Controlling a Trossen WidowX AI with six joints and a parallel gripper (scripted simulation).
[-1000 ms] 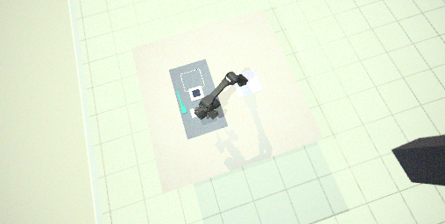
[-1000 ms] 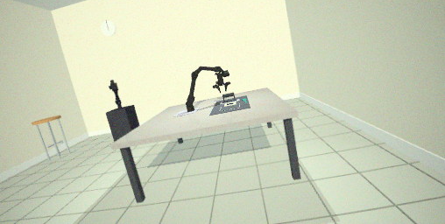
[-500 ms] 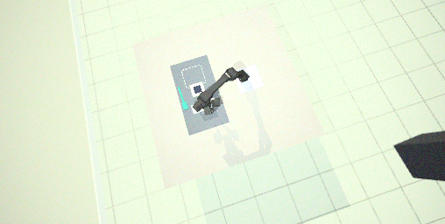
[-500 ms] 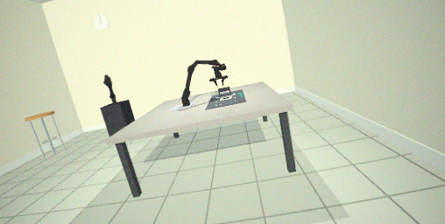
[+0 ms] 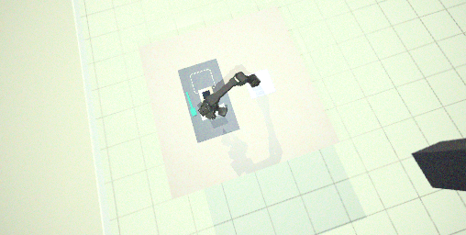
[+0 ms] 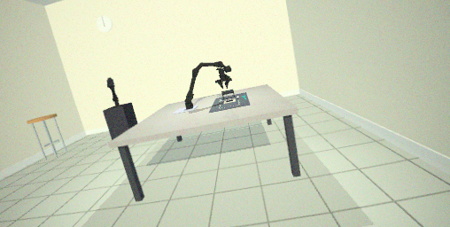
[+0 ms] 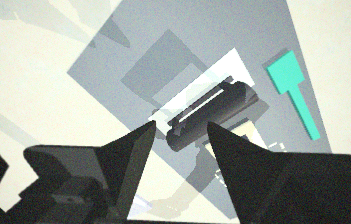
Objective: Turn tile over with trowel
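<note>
The trowel (image 7: 213, 116) (image 6: 228, 93), a white blade with a raised dark bar handle, rests on the grey mat (image 5: 202, 133) (image 6: 217, 108) (image 7: 271, 25). My gripper (image 7: 181, 124) (image 6: 224, 87) (image 5: 211, 112) is open, pointing down above the trowel; its fingertips stand apart and clear of the handle, which lies at a slant beyond them in the wrist view. The tile (image 7: 235, 131) (image 5: 201, 93) lies beside the trowel, its dark square facing up. The dashed outline (image 5: 191, 82) is just beyond the tile. In the top view the arm covers most of the trowel.
A flat teal tool (image 5: 193, 110) (image 6: 244, 97) (image 7: 286, 75) lies along the mat's long edge, beside the trowel and tile. The arm's base stands on a white sheet (image 5: 266, 87) to the side of the mat. A dark pedestal (image 6: 120, 120) stands beyond the table (image 6: 252, 117).
</note>
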